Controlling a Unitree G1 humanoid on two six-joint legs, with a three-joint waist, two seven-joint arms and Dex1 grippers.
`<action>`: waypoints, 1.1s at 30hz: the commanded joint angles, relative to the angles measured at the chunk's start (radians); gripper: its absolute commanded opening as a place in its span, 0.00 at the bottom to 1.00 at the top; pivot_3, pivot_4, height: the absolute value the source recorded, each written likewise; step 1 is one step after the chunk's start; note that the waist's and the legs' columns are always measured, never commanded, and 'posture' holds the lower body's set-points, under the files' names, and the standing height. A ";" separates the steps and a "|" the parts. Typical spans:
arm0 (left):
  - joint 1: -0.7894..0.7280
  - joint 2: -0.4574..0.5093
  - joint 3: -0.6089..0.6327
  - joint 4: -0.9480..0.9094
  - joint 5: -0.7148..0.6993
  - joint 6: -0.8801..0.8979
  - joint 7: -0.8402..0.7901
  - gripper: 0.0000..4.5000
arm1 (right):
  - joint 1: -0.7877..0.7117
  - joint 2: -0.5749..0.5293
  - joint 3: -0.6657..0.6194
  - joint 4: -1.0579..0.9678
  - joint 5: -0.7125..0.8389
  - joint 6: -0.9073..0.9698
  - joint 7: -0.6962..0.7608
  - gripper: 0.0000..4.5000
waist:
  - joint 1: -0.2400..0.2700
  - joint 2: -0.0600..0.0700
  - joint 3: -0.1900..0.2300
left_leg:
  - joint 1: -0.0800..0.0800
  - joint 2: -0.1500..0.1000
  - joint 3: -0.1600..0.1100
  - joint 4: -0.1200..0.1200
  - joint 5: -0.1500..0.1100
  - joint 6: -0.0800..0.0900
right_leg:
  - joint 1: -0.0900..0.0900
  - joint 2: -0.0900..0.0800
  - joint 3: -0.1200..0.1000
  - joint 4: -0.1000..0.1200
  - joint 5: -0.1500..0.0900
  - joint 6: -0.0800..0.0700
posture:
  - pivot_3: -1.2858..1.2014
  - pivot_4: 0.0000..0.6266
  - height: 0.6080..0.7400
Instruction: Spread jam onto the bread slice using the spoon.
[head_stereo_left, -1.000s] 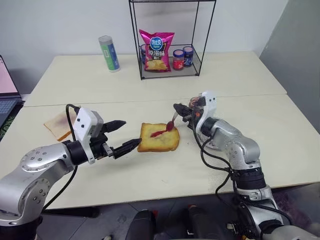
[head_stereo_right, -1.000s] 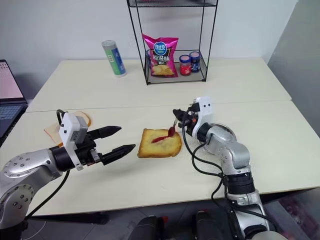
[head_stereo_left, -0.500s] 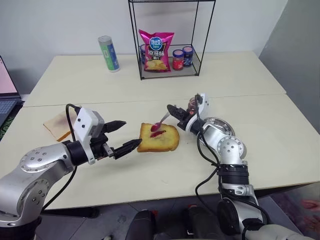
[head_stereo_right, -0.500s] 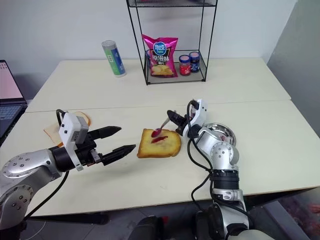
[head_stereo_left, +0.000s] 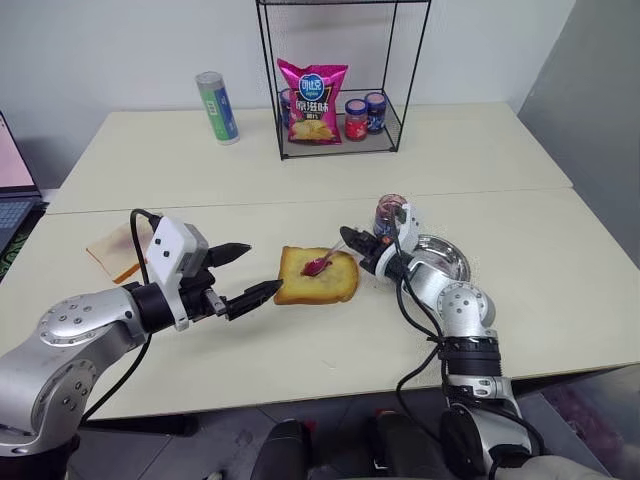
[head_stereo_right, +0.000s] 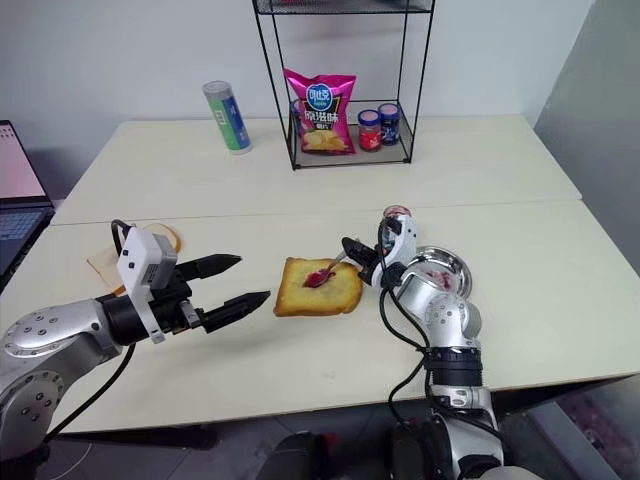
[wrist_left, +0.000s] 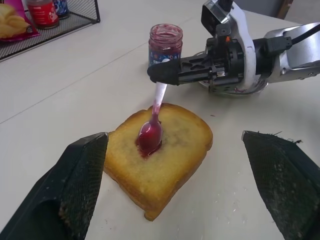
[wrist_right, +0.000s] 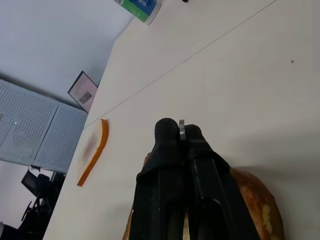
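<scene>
We start at the right gripper (wrist_left: 161, 75): fingers clamped shut on the handle of the spoon (wrist_left: 153, 122), pinched near its far end. The bowl, red w/ the jam (wrist_left: 149, 138), sits face-down on the bread slice (wrist_left: 159, 157), near the middle, not touching the crust. We see one small glossy blob under the bowl; rest of the toast is bare, so spreading is barely begun, in our judgement.

Left gripper (head_stereo_left: 244, 272) hangs open, nothing in it, tips just beside the slice's near edge but not touching. So nothing pins the bread.

Risks we see from here:
- Bread slides. If we drag the spoon sideways w/ too much downward push, the unpinned slice prob skates across the table (head_stereo_left: 520, 160) instead of taking the jam.
- Spoon pivots. The grip is at the handle's end w/ a thin metal stem; a hard stroke could twist it between the fingers, bowl rolls over, jam goes nowhere.
- Jam off the edge. The bowl is near the middle; an overlong stroke towards the right arm could carry it onto the table.
- Collision behind. The open jam jar (wrist_left: 165, 44) and a metal dish (head_stereo_left: 442, 256) sit just behind the right wrist; a wide back-swing may knock the jar.
- Left fingers near the slice could catch the spoon if the stroke runs their way.

Further out, the wire rack (head_stereo_left: 340, 75) w/ a chip bag (head_stereo_left: 313, 100) and a paler slice (head_stereo_left: 118, 250) on the left are well apart, no threat.
</scene>
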 joint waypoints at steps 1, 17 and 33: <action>-0.023 0.010 0.014 -0.003 0.000 -0.022 -0.007 1.00 | 0.025 -0.040 -0.029 -0.083 0.052 0.078 -0.014 0.01 | 0.000 0.000 0.000 | 0.000 0.000 0.000 0.000 0.000 0.000 | 0.000 0.000 0.000 0.000 0.000 0.000 | 0.52 0.24 1.00; -0.026 0.009 0.012 -0.006 0.006 -0.025 -0.013 1.00 | -0.064 -0.005 -0.103 -0.059 0.191 0.134 -0.047 0.01 | -0.001 0.000 0.000 | 0.000 0.001 0.000 0.000 0.000 0.000 | 0.000 0.001 0.000 0.000 0.000 0.000 | 0.52 0.24 1.00; 0.016 0.036 0.037 -0.029 -0.010 -0.017 -0.030 1.00 | -0.048 0.021 0.023 0.081 -0.006 -0.053 0.000 0.01 | -0.001 0.000 0.000 | 0.000 0.000 0.000 -0.001 0.000 0.000 | -0.001 0.001 0.000 0.000 0.000 0.000 | 0.52 0.24 1.00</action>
